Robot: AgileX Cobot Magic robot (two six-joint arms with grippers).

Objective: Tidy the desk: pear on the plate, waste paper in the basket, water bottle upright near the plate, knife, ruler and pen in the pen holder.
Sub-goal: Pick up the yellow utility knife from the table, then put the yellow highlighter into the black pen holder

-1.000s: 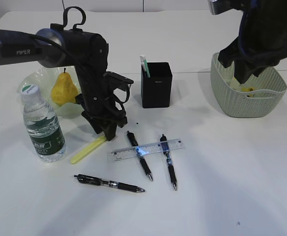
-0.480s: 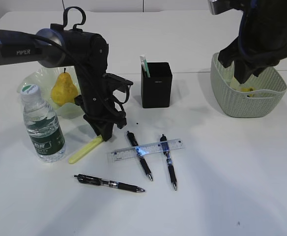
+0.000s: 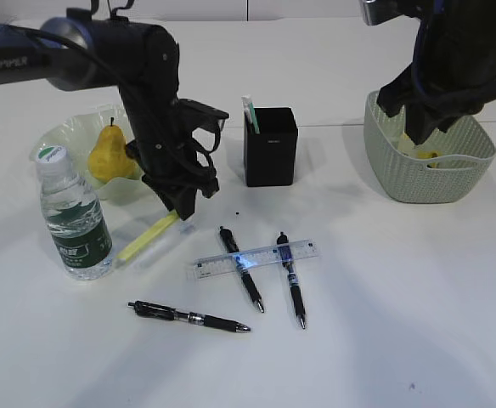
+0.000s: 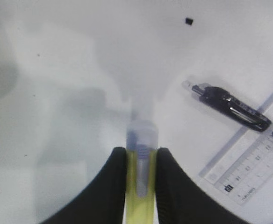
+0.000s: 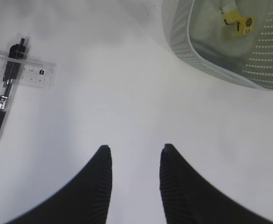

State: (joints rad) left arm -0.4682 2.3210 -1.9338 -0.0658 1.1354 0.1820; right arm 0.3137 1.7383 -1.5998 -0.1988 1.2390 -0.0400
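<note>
The left end effector is pinched on one end of a thin yellow knife. The knife's other end slants down to the white table, close to the water bottle. In the left wrist view the two black fingers squeeze the yellow stick between them, and its pale tip pokes out past them. That tip looks blurry, so it is hard to say what kind of end it is.

The water bottle stands upright on the near left, with its white cap on top. Just behind it the yellow pear sits on the pale green plate.

The black pen holder stands in the middle, a bit farther back. Something thin with a green and white top sticks up out of it.

In front of the pen holder lies the clear ruler. It rests across two black pens, one on the left and one on the right. A third black pen lies alone, nearer and to the left.

The green basket sits on the far right. A yellow scrap of waste paper lies inside it. The right end effector hangs in the air over the table beside the basket. Its fingers stand partly apart and hold nothing.
</note>
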